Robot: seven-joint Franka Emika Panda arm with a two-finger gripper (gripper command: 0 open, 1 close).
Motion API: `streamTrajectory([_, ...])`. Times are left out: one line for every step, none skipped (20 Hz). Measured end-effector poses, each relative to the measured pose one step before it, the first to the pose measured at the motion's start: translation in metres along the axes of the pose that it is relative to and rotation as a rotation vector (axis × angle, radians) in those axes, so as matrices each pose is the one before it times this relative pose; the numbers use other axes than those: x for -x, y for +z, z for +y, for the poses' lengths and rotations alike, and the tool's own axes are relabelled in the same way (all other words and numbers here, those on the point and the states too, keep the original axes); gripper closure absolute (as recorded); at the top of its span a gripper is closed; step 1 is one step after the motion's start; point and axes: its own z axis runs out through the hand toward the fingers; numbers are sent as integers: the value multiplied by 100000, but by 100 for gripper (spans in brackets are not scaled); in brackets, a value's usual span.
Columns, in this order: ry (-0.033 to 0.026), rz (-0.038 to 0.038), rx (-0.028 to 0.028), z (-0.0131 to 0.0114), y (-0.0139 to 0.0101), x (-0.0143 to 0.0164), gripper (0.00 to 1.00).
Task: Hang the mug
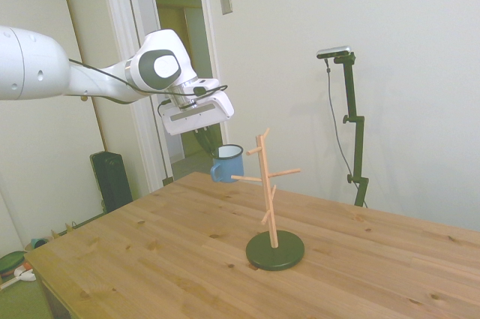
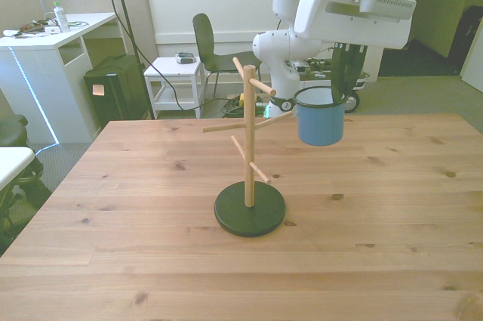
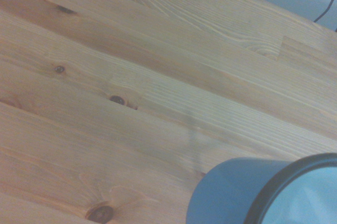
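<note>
The light-blue mug [image 1: 229, 164] with its dark rim hangs in the air above the wooden table, upright, and my gripper [image 1: 212, 148] is shut on its rim from above. In the front view the mug [image 2: 320, 118] sits just to the right of the wooden peg stand [image 2: 249, 138], near the tip of an upper peg, with the gripper [image 2: 341, 94] reaching into it. From the side, the stand [image 1: 268, 188] rises on a dark round base [image 1: 275, 251], and the mug's handle points away from it. The wrist view catches the mug [image 3: 247, 192] above the table boards.
The table [image 2: 392, 208] is bare wood around the stand's base [image 2: 250, 212]. Beyond its far edge are a dark chair [image 2: 205, 43], a small white cart [image 2: 175, 73], a black box [image 2: 113, 91] and a white desk [image 2: 53, 41].
</note>
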Motion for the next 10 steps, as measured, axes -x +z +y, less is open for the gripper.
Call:
streamTrajectory([225,27,-86,338,23,-313,100])
streamTrajectory([286,-17,-137,312,39,-312,100])
streamTrajectory([264,36,-85,262,37,-297,100])
streamTrajectory([263,80,23,186,31,-221,100])
streamTrajectory([175,88,41,144,36,-201,100])
streamTrajectory([89,62,7,79,33,-152,100])
streamTrajectory([23,12,23,33,46,-102,100])
streamTrajectory([37,-76,80,34,93,-74,100])
streamTrajectory([19,-76,85,52,85,-63,100])
streamTrajectory([53,-48,87,94,71,-86,100])
